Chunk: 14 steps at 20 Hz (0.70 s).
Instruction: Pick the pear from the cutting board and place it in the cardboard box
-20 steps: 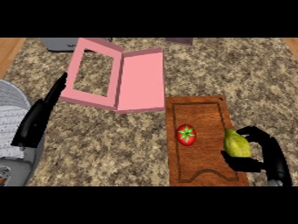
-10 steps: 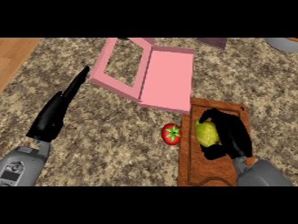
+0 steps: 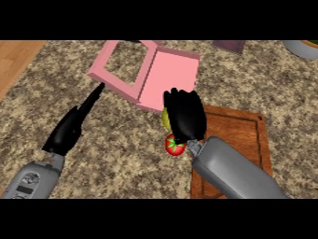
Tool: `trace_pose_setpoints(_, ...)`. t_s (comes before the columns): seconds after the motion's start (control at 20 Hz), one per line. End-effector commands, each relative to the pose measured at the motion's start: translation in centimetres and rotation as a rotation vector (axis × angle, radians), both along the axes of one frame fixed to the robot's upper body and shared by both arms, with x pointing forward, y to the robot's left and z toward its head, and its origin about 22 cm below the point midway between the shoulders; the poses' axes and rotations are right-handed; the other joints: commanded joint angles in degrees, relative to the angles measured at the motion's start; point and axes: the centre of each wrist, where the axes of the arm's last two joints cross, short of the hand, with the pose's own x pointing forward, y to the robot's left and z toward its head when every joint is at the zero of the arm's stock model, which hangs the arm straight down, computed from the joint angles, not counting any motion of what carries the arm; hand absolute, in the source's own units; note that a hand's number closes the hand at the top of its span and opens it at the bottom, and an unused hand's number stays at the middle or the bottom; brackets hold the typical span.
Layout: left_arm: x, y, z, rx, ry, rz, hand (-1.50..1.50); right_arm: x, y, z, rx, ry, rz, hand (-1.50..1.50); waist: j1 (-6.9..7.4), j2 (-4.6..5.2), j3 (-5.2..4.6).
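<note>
Head view: looks steeply down on a speckled brown-and-cream tabletop (image 3: 258,88), with a strip of light wood (image 3: 6,70) along its far left side.
Right hand (image 3: 184,116): black, on a grey forearm (image 3: 233,170) that comes in from the lower right; it sits over the far left corner of the cutting board and points toward the box.
Right fingers (image 3: 178,100): curled downward round the pear, so most of the fruit is hidden beneath them.
Pear (image 3: 166,120): yellow-green; only a sliver shows at the left edge of the right hand, held at the board's far left corner and just near of the box's tray. Whether it touches the board I cannot tell.
Cutting board (image 3: 240,135): reddish-brown wood with a groove round its edge, lying right of centre; the right forearm covers its near left part.
Tomato (image 3: 175,145): red with a green top, at the left edge of the board, just near of the pear and touching or almost touching the right hand's wrist.
Cardboard box (image 3: 123,67): pink, open, far of centre; its tray lies to the right and its windowed lid is folded out to the left.
Left hand (image 3: 75,126): black, on the left over the tabletop, near of the box and apart from it.
Left fingers (image 3: 92,95): straight and pressed together, pointing far and slightly right; they hold nothing.
Bowl (image 3: 313,47): grey, at the far right corner, partly cut off by the view's edge.
Dark flat shape (image 3: 229,45): at the far edge, right of the box; too little shows to name it.
</note>
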Motion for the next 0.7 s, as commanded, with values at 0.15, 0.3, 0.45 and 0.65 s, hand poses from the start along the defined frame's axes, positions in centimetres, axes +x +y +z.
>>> trace_pose_setpoints(0.15, 0.2, 0.7, -2.0, -0.012, 0.036, 0.040, 0.00, 0.2, 8.7, 7.3, -0.154, -0.212, -0.166, 1.50, -2.47, 0.03, 0.34)
trace_pose_setpoints(0.3, 0.0, 0.7, -2.5, -0.020, 0.035, 0.050, 0.00, 0.4, 10.2, 10.9, -0.170, -0.257, -0.257, 1.50, -2.56, -0.22, 0.44)
trace_pose_setpoints(0.45, 0.7, 1.3, -2.1, -0.008, 0.024, 0.053, 0.00, 0.6, 11.2, 12.3, -0.182, -0.279, -0.329, 1.50, -2.95, -0.12, 0.52)
trace_pose_setpoints(0.65, 0.5, 3.1, -2.8, -0.006, 0.038, 0.089, 0.00, 1.1, 12.1, 15.5, -0.113, -0.310, -0.387, 1.50, -4.55, -0.14, 0.60)
